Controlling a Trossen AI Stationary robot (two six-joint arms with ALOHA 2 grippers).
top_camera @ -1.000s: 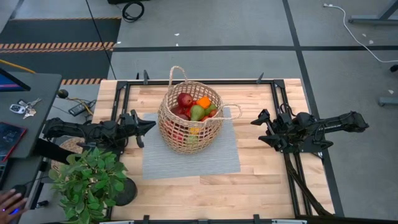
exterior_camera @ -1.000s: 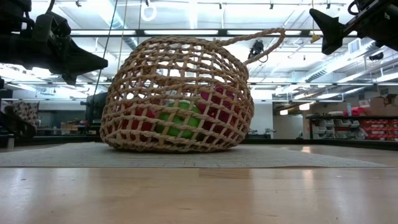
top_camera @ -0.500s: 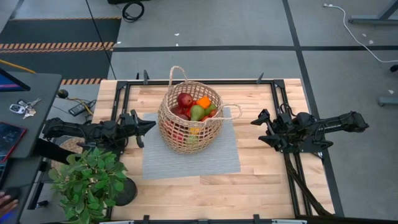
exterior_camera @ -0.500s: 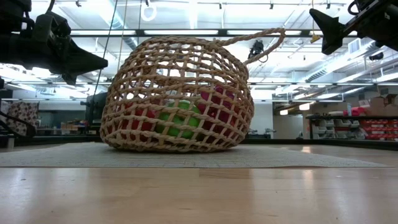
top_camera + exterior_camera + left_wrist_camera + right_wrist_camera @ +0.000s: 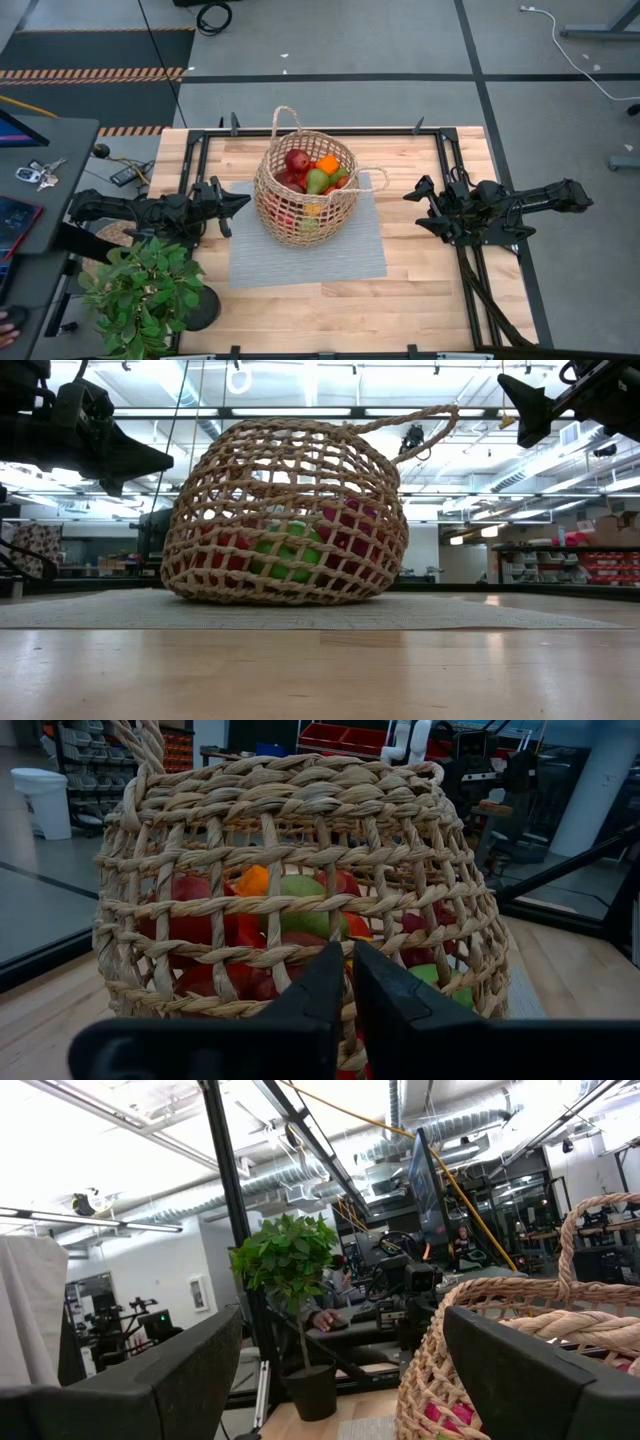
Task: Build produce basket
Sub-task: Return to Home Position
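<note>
Sitting on its grey mat [image 5: 340,255], your wicker basket [image 5: 270,205] holds the produce [image 5: 312,172] (reds, green, orange); left gripper [image 5: 238,203] beside it is pinched closed, right gripper [image 5: 414,206] opposite spread wide.

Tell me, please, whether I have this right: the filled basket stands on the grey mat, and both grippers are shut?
Not quite: the right gripper is open, its fingers wide apart in the right wrist view; only the left gripper is shut. The filled basket does stand on the grey mat.
</note>
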